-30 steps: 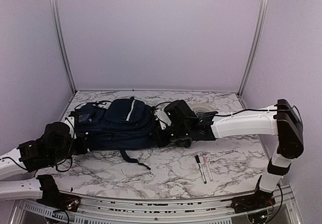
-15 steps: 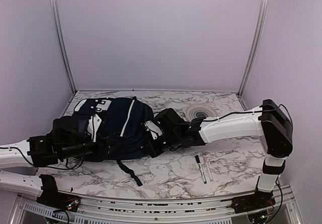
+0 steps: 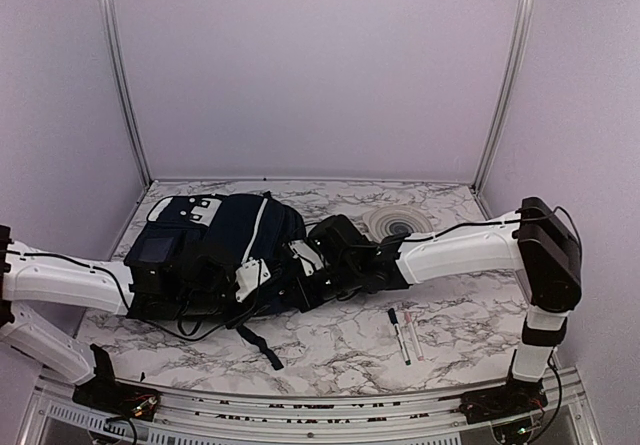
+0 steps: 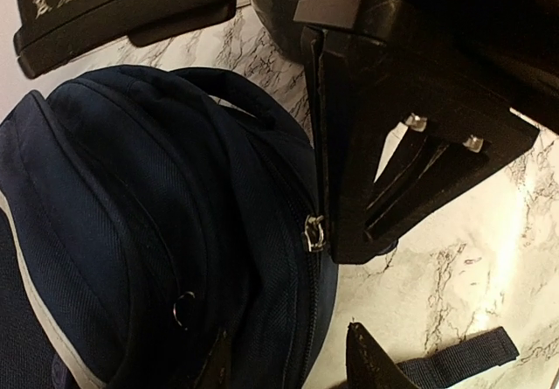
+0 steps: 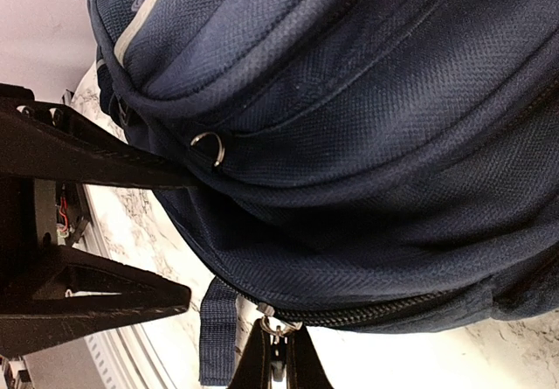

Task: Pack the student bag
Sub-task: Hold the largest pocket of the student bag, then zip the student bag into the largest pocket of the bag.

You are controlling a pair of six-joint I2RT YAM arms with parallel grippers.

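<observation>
The student bag (image 3: 215, 245) is a navy backpack with a white stripe, lying on the marble table at the left. My right gripper (image 5: 279, 363) is shut on the metal zipper pull (image 5: 278, 326) at the bag's lower edge; from above it (image 3: 300, 280) sits at the bag's right end. My left gripper (image 4: 293, 367) is open, its two fingers standing either side of the bag's zipper seam (image 4: 307, 319), a short way from the zipper pull (image 4: 314, 232). From above, the left gripper (image 3: 268, 283) faces the right one along the bag's front edge.
Two pens (image 3: 400, 335) lie on the table to the right of the bag, in front of the right arm. A round grey coiled disc (image 3: 402, 221) sits at the back right. A loose bag strap (image 3: 258, 343) trails toward the near edge.
The left gripper let go and opened, and the left arm swept right along the bag's front to meet the right gripper. The bag rolled so its striped side faces up.
</observation>
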